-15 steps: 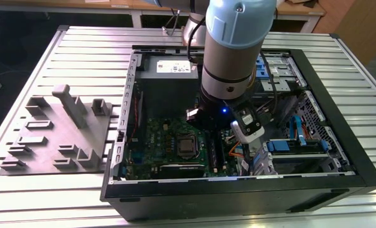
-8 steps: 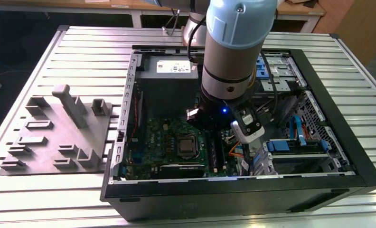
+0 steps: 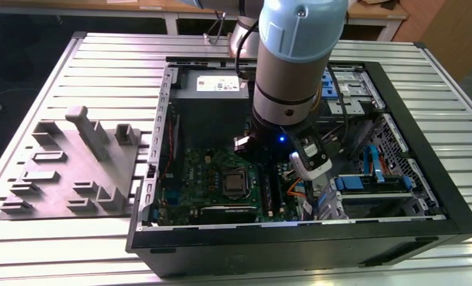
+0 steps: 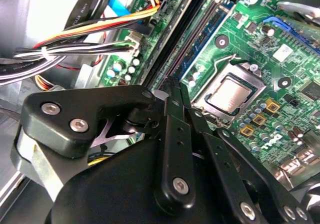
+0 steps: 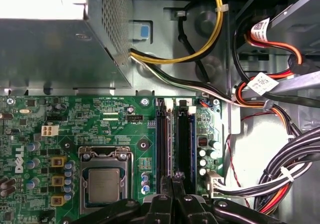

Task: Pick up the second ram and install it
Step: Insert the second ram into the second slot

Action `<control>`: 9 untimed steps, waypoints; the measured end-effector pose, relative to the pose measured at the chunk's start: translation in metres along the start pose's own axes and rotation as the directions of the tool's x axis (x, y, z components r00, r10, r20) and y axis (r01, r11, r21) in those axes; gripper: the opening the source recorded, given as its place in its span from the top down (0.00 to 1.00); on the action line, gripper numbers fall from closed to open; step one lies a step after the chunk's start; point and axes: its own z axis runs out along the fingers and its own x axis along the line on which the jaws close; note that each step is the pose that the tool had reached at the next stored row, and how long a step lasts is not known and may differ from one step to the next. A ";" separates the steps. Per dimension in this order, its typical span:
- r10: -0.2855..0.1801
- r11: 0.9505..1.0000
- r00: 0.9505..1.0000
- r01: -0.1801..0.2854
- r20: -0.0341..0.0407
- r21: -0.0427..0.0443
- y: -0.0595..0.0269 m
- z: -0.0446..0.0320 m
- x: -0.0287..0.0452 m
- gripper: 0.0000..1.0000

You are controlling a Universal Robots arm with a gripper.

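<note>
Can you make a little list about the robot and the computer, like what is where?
place: open computer case on a slatted metal table
hand: down inside the case, at the long black slots of the green board
beside the slots: silver square chip in its socket
outside the case: grey plastic holder, on the exterior view's left

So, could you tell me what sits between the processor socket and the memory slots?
In the first wrist view, a few small capacitors stand between the processor socket and the memory slots.

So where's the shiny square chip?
The shiny square chip sits on the green board, just beside the long black slots, in both wrist views.
</note>
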 end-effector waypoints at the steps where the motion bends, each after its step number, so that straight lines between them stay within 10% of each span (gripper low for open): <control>1: 0.000 1.000 1.000 0.000 0.000 0.000 0.0000 0.0001 0.0000 0.89; 9: 0.000 1.000 1.000 0.000 0.000 -0.002 0.0000 0.0003 0.0000 0.89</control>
